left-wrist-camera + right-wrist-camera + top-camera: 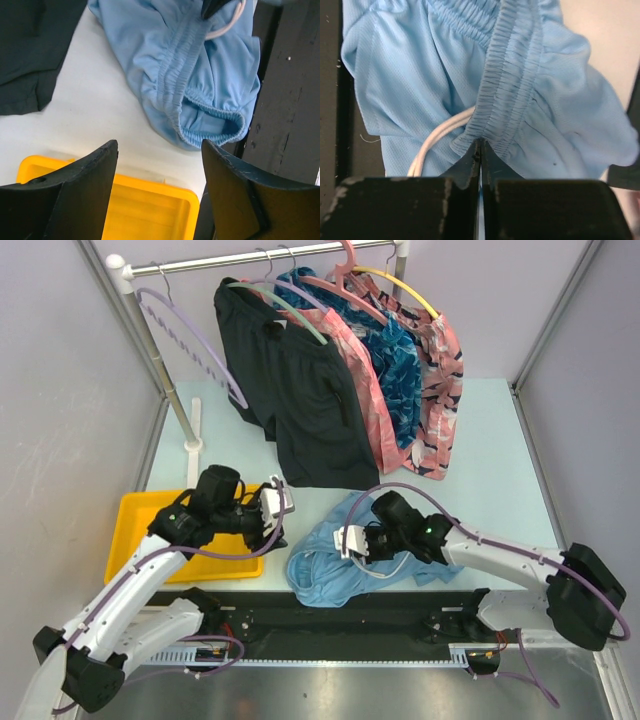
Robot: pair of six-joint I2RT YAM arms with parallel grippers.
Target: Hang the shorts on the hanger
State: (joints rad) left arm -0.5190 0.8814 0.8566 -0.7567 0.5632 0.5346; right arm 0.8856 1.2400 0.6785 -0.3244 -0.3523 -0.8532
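Hanger (192, 343): hangs by its hook at the left end of the rail (260, 258), far back and left. Its long bar slopes down toward the black shorts (300, 390) beside it. It is empty.
Left gripper (160, 145): jaws wide apart, holding nothing. It hovers over the right edge of the yellow tray (130, 540) and faces right, toward the blue heap.
Shorts (335, 555): crumpled at the near edge of the table between the two arms, partly over the dark base strip. They are well apart from the hanger, which lies up and to the left of them.
Waistband axis: in the left wrist view the gathered band runs from the right gripper's pinch toward a free folded end on the near side, and that end points roughly toward the left gripper.
Right gripper (480, 150): jaws pressed together on the edge of the waistband, the white drawstring looping out just beside the pinch.
Nearer arm: the left arm is judged nearer both the hanger and the band's free end, so the coming move likely turns on it taking that end.
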